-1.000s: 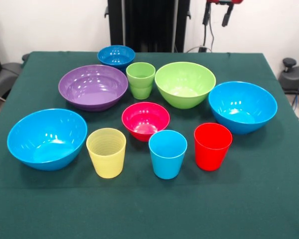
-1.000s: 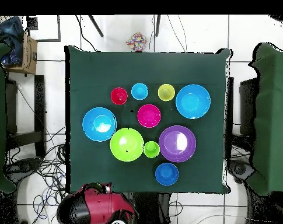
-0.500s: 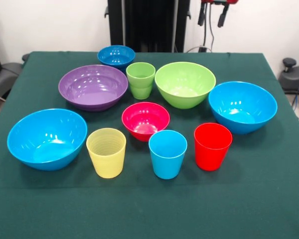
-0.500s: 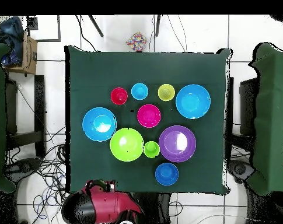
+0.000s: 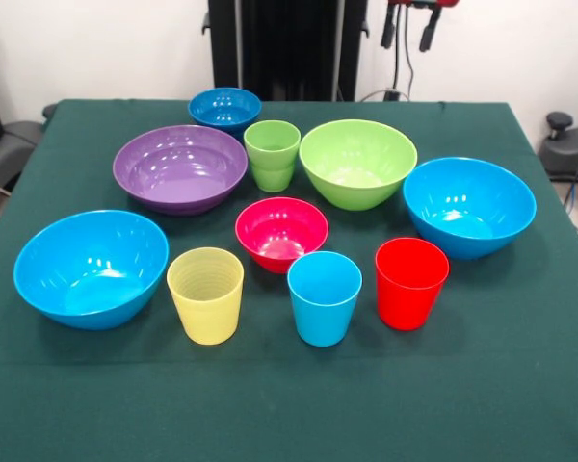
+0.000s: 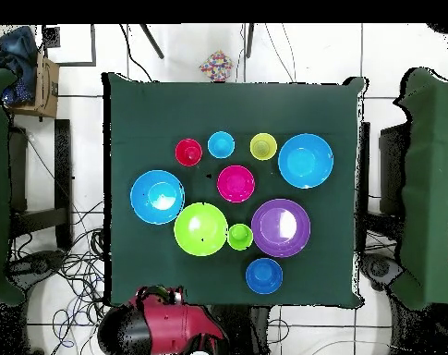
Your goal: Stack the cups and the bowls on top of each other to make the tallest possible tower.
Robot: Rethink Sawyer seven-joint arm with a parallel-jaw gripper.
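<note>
All cups and bowls stand apart and upright on the green table; nothing is stacked. In the front view the back row holds the small dark blue bowl [image 5: 224, 106], purple bowl [image 5: 180, 166], green cup [image 5: 272, 154] and lime-green bowl [image 5: 357, 162]. Two light blue bowls sit at the right [image 5: 469, 205] and left [image 5: 91, 267]. The pink-red bowl [image 5: 281, 231] is in the middle. The yellow cup [image 5: 205, 294], light blue cup [image 5: 324, 296] and red cup [image 5: 410, 282] line the front. My gripper [image 5: 407, 29] hangs open and empty at the top edge, beyond the table.
In the overhead view the red arm [image 6: 163, 324] sits off the table's bottom edge, below the lime-green bowl [image 6: 200, 229]. The table [image 6: 135, 111] has bare cloth around the group. Other green tables stand at both sides.
In the front view the gripper has shifted a little to the left along the top edge. The cups and bowls have not moved.
</note>
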